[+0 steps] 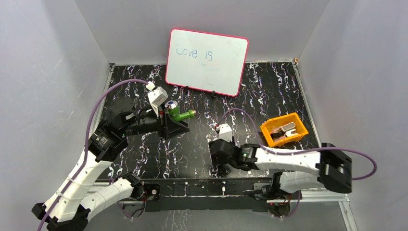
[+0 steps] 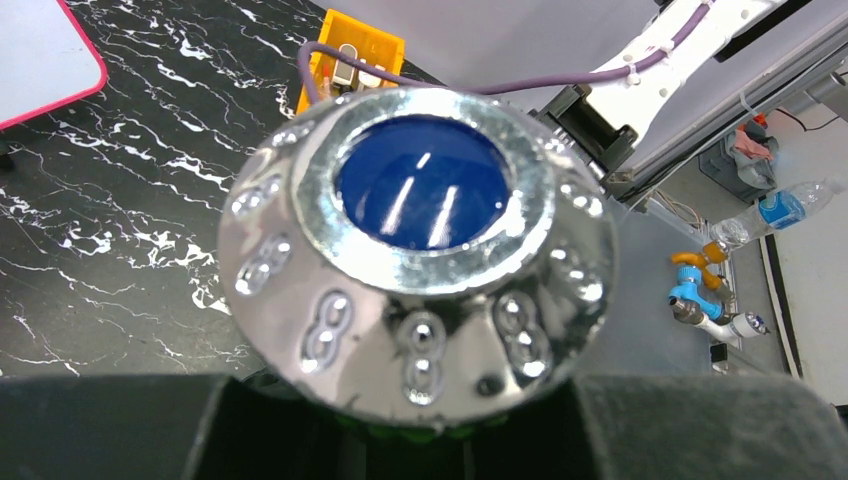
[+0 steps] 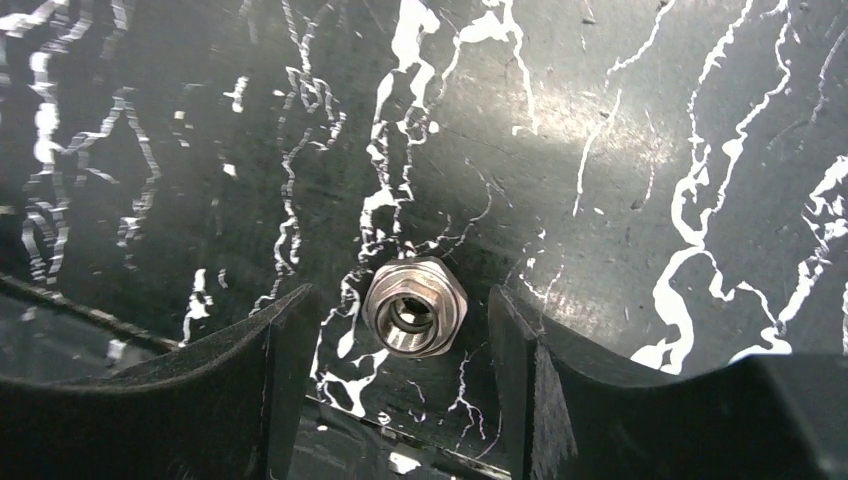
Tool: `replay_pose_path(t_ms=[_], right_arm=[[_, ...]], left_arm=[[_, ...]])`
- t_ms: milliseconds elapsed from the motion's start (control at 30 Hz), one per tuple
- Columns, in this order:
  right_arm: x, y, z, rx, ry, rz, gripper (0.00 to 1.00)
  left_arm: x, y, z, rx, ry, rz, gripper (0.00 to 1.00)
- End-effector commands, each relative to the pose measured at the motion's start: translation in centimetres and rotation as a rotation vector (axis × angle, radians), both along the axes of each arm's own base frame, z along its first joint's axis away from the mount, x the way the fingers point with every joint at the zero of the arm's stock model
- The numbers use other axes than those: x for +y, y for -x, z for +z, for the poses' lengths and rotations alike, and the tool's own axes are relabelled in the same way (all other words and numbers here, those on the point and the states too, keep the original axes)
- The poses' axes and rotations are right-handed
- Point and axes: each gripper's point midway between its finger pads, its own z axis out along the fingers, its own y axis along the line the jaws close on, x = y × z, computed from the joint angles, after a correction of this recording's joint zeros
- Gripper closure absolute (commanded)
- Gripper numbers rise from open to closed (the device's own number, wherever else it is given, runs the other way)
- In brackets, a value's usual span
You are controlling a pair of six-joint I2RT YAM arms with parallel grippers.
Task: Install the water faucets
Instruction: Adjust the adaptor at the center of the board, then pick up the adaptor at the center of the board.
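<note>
left tool (image 1: pixel 169 126) at 10 o'clock on worktop (image 1: pixel 144 161), clamped tight on green tap (image 1: pixel 182 114), body pointing toward 3 o'clock, blue-and-silver knob (image 2: pixel 420 250) fills wrist view | right tool (image 3: pixel 400 310) at 5 o'clock, partly open, jaws flanking silver threaded fitting (image 3: pixel 413 307), gaps both sides | orange tray (image 1: pixel 276 121) at 3 o'clock

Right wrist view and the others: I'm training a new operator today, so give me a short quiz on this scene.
1. True or false: the left tool is shut on the green faucet.
2. The silver fitting is: A) screwed onto the faucet; B) lying on the table inside the open right tool, untouched; C) gripped by the left tool.
3. Fill in: the centre of the faucet's knob is ____.
Key: 1 true; 2 B; 3 blue.
</note>
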Motion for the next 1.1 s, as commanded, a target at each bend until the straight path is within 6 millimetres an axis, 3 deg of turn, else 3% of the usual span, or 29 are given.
replay_pose_path(t_ms=[0, 233, 400, 600, 1067], right_arm=[[-1.4, -0.2, -0.2, 0.053, 0.142, -0.123, 0.29], [-0.3, 0.1, -1.4, 0.139, 0.112, -0.273, 0.28], [-0.9, 0.8, -3.1, 0.193, 0.119, -0.361, 0.29], [-0.4, 0.9, -3.9, 0.21, 0.103, -0.36, 0.33], [-0.2, 0.7, -5.2, 0.275, 0.167, -0.373, 0.33]], left_arm=[[0.1, 0.3, 0.8, -0.016, 0.025, -0.003, 1.0], [0.2, 0.3, 0.8, -0.023, 0.023, 0.0, 1.0], [0.2, 0.4, 0.7, -0.024, 0.019, 0.0, 1.0], [0.3, 0.4, 0.7, -0.027, 0.019, 0.0, 1.0], [0.1, 0.2, 0.5, -0.029, 0.015, -0.001, 1.0]])
